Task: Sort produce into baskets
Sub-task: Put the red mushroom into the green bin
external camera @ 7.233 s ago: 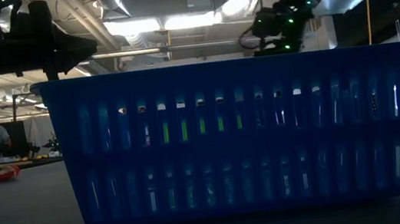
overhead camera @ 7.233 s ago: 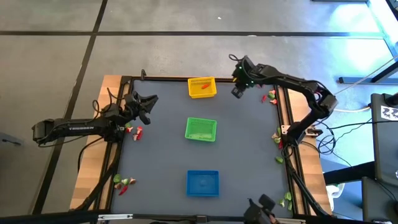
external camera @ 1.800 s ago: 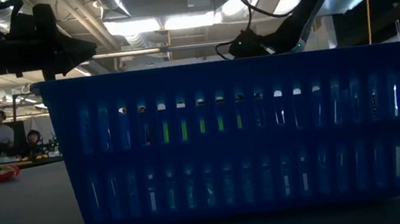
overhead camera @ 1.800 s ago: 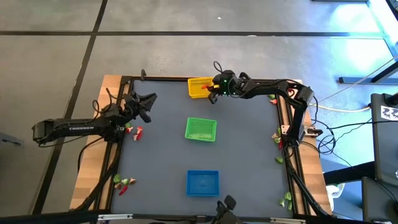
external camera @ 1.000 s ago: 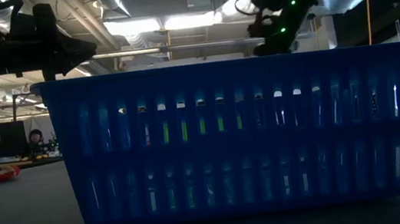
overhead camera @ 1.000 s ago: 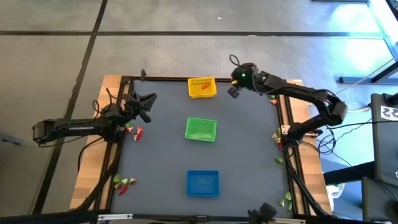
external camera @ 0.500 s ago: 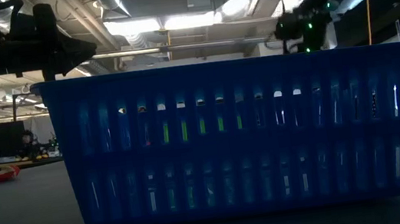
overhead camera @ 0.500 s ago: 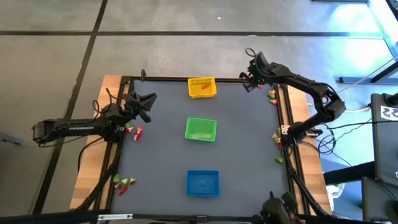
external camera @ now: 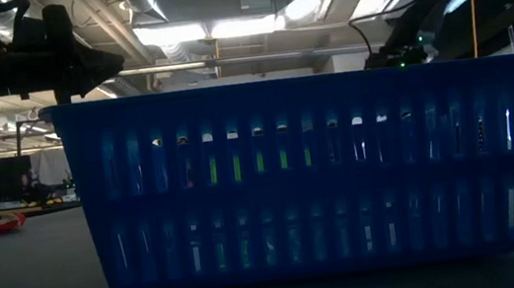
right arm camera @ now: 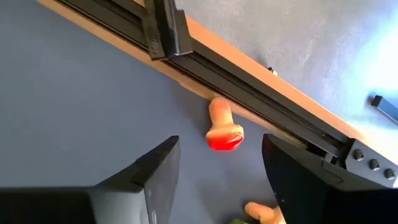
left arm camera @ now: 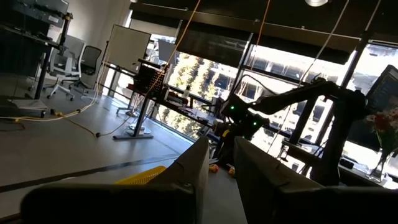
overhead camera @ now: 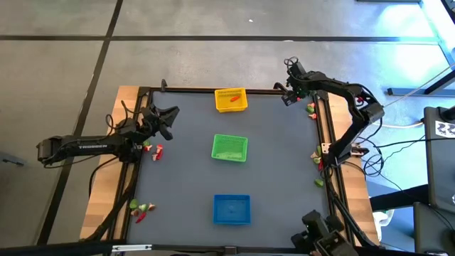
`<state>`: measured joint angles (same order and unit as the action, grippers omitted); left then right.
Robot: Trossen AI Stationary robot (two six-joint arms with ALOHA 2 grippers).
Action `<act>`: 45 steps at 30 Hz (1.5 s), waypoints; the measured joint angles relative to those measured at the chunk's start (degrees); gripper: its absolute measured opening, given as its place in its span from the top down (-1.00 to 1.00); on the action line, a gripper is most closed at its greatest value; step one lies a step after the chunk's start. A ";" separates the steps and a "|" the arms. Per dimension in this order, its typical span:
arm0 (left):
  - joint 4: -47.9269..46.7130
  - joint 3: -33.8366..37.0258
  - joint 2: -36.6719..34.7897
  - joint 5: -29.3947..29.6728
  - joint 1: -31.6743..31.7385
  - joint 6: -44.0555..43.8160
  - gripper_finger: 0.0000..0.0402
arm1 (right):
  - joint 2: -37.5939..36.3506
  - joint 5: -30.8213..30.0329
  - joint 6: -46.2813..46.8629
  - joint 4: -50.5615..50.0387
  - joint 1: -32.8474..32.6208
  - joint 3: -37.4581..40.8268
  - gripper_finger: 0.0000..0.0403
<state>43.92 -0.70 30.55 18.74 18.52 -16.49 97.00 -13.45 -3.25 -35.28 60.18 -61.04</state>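
High view: my right claw (overhead camera: 287,97) hangs open and empty at the surface's (overhead camera: 185,178) far right corner, over a red-capped piece (right arm camera: 222,127) by the rail. Yellow (overhead camera: 231,99), green (overhead camera: 229,148) and blue (overhead camera: 232,209) baskets line the middle

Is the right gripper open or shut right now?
Open. In the right wrist view the right gripper shows a clear gap between its fingers, nothing held, with a red-tipped produce piece lying on the mat ahead.

right gripper (overhead camera: 287,94) now at far-right corner
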 joint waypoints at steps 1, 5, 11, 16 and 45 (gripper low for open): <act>0.00 -0.01 -0.02 0.00 0.00 0.00 0.64 | 0.59 -0.04 0.00 0.47 0.05 0.00 -0.09; 0.00 -0.01 -0.02 0.00 0.00 0.00 0.64 | 2.71 -0.99 -0.02 2.19 0.35 0.00 -0.01; 0.00 0.00 -0.01 0.00 0.00 -0.02 0.64 | 5.53 -1.85 -0.02 2.84 0.37 0.00 0.11; 0.00 -0.01 0.00 -0.02 0.00 0.13 0.64 | 7.64 -2.63 -0.03 3.20 0.69 -0.07 0.22; -0.02 -0.01 0.00 -0.02 0.00 0.11 0.64 | -5.12 18.04 -3.04 2.69 -9.36 0.07 0.68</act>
<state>43.90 -0.71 30.55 18.72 18.52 -16.38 91.88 4.59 -6.28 -32.59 50.83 -60.96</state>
